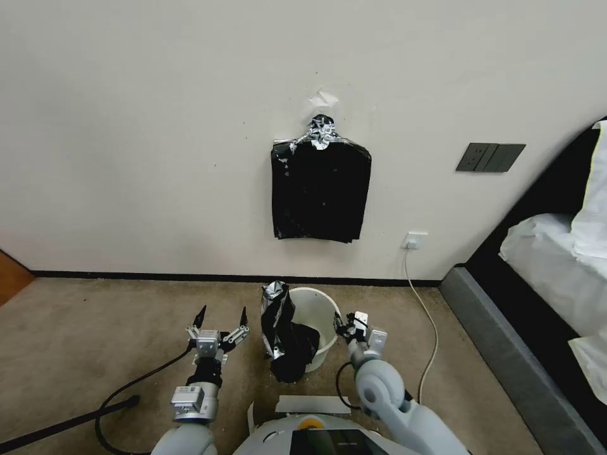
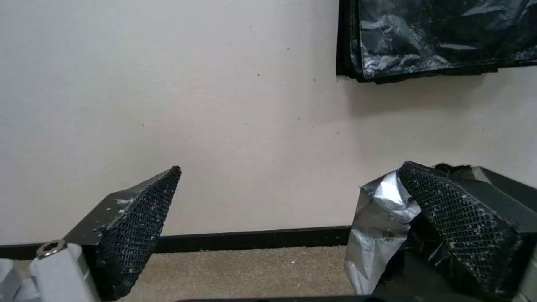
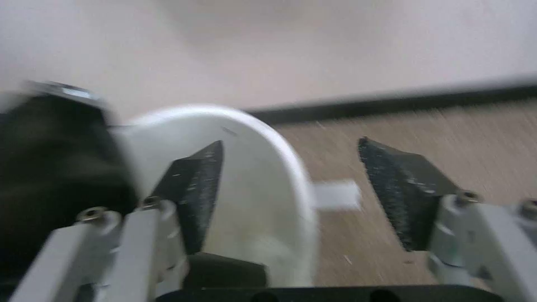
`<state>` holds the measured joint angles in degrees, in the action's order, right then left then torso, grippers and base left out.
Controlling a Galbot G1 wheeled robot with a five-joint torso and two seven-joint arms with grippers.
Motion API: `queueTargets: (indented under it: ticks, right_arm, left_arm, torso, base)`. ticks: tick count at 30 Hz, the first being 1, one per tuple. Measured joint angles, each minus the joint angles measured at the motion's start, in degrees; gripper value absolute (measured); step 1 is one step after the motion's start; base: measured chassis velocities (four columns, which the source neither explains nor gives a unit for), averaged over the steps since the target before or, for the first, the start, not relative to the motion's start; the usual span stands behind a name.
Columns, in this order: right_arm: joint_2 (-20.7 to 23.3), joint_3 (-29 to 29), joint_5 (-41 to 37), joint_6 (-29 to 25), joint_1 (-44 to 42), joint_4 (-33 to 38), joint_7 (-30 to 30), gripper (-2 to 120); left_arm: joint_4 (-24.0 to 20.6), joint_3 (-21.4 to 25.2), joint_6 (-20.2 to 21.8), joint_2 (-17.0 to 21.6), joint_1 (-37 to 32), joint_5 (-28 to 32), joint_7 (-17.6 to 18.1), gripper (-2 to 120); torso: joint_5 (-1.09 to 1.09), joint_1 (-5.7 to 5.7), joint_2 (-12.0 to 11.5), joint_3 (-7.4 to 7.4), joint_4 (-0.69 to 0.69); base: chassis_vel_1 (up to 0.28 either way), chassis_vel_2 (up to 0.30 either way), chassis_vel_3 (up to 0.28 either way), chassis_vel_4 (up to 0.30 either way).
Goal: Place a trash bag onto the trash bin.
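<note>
Black film, the trash bag (image 1: 286, 335), drapes over the near left rim of the cream trash bin (image 1: 319, 316) by the far wall, the left gripper (image 1: 221, 317) wide open and empty to its left, the right gripper (image 3: 291, 188) open astride the right rim, below the hanging bag bundle (image 1: 320, 189).

1. The left arm reaches forward low on the robot's left side, wrist straight, with the left gripper (image 1: 221, 316) pointing ahead. Its two dark fingers (image 2: 137, 228) are spread wide with nothing between them.
2. The right arm is bent at the elbow and angled inward, so the right gripper (image 1: 346, 323) sits a bit further forward than the left one. Its textured pads (image 3: 392, 188) are parted too, holding nothing.
</note>
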<state>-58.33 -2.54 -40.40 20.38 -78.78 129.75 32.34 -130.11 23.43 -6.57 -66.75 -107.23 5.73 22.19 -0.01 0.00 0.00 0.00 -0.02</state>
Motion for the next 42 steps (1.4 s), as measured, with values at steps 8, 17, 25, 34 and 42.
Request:
queueTargets:
  ticks: [8,17,25,34,42]
  right_arm:
    - [6.72,5.48,-24.67,11.6,17.32,3.11,-2.29,99]
    - [0.3,16.86,-34.12,15.06,32.06,-7.22,5.42,100]
    - [-1.28,19.89,-34.32,15.36,35.03,-10.68,7.78,85]
    - [-2.28,21.74,-38.23,15.68,36.58,-12.2,11.41,48]
    - [-1.94,22.38,-39.04,15.79,36.99,-12.2,11.78,21]
  left_arm:
    - [0.23,-0.04,1.13,-0.24,0.0,0.01,0.15,100]
    - [0.29,0.09,1.48,-1.23,-0.18,-0.1,0.22,100]
    - [0.59,-0.39,1.89,-1.29,0.35,-0.14,0.22,100]
    - [1.39,-1.73,2.88,-0.72,1.87,-0.12,0.39,100]
    - [1.64,-3.2,4.65,-0.18,3.02,0.09,1.22,100]
  torso:
    - [0.0,0.0,0.0,0.01,0.02]
    - [0.0,0.01,0.0,0.01,0.03]
    - [0.0,0.0,0.0,0.01,0.01]
    - [0.01,0.0,0.0,0.01,0.02]
    - [0.01,0.0,0.0,0.0,0.02]
  base:
    - [0.0,0.0,0.0,0.0]
    - [0.0,0.0,0.0,0.0]
    - [0.0,0.0,0.0,0.0]
    - [0.0,0.0,0.0,0.0]
    - [0.0,0.0,0.0,0.0]
